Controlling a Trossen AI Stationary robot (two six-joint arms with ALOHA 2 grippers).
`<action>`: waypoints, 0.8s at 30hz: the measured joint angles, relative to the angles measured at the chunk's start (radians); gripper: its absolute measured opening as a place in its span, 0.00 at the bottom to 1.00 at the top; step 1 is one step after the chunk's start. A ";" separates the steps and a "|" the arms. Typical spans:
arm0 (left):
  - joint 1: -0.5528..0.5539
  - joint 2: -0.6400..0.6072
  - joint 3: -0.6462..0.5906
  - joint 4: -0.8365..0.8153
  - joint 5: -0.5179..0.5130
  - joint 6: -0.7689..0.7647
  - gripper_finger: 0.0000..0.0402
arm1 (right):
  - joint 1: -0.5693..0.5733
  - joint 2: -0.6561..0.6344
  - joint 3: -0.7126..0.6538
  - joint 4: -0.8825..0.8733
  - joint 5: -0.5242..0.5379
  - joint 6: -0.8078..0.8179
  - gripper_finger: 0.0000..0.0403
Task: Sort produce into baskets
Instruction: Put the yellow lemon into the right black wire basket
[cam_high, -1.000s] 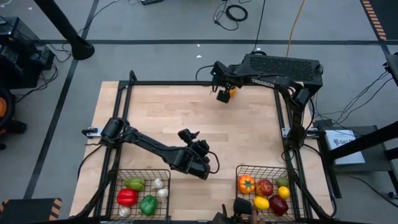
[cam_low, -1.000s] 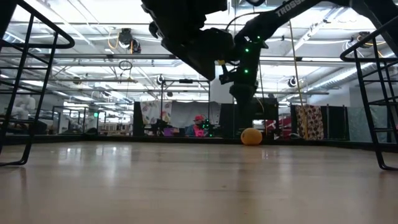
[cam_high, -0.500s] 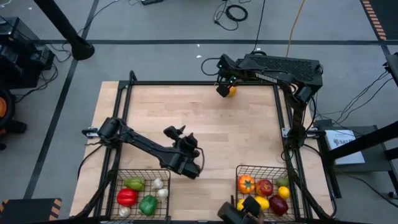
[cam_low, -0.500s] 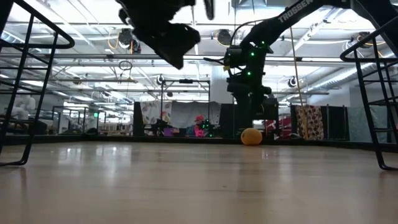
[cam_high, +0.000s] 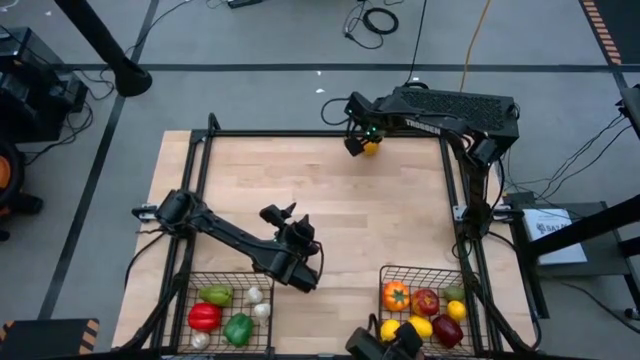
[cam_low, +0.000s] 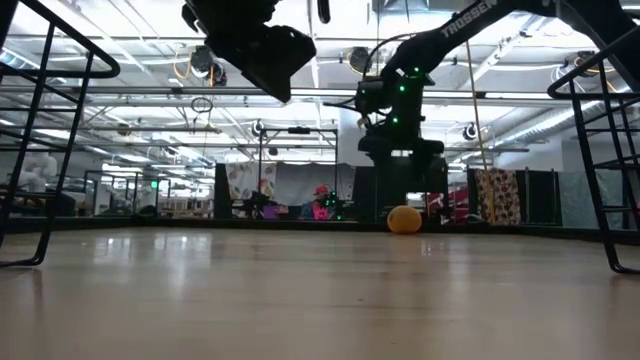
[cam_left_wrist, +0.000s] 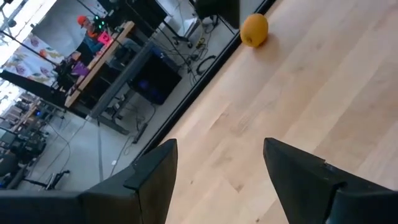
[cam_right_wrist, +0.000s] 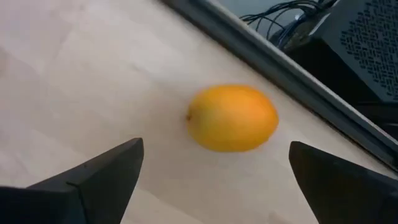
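Observation:
A yellow-orange lemon (cam_high: 371, 148) lies on the wooden table near its far edge; it also shows in the low view (cam_low: 404, 219), the right wrist view (cam_right_wrist: 232, 117) and the left wrist view (cam_left_wrist: 254, 30). My right gripper (cam_high: 356, 143) hovers just above it, open, fingers on either side without touching. My left gripper (cam_high: 280, 214) is open and empty, raised over the table's middle left. The left basket (cam_high: 190, 300) at the near left holds peppers and garlic. The right basket (cam_high: 462, 275) at the near right holds an orange tomato, apples and lemons.
A black frame (cam_high: 300, 134) runs around the table. Bare wood (cam_high: 400, 220) lies between the lemon and the baskets. A dark object (cam_high: 385, 340) shows at the near edge by the right basket.
My left gripper has drawn back toward the table's left and slightly far, away from the right basket. My right gripper has stayed about in place over the lemon and opened wider. The lemon has stayed put.

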 joint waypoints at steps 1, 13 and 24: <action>-0.003 0.000 0.000 0.000 -0.007 0.000 0.61 | 0.000 0.001 0.011 0.000 0.002 0.020 0.98; -0.029 -0.027 0.000 -0.001 -0.044 0.000 0.61 | 0.111 -0.001 0.112 -0.072 0.136 0.092 0.94; -0.039 -0.026 0.000 -0.048 -0.083 -0.015 0.61 | 0.320 -0.011 0.019 -0.214 0.544 0.320 0.94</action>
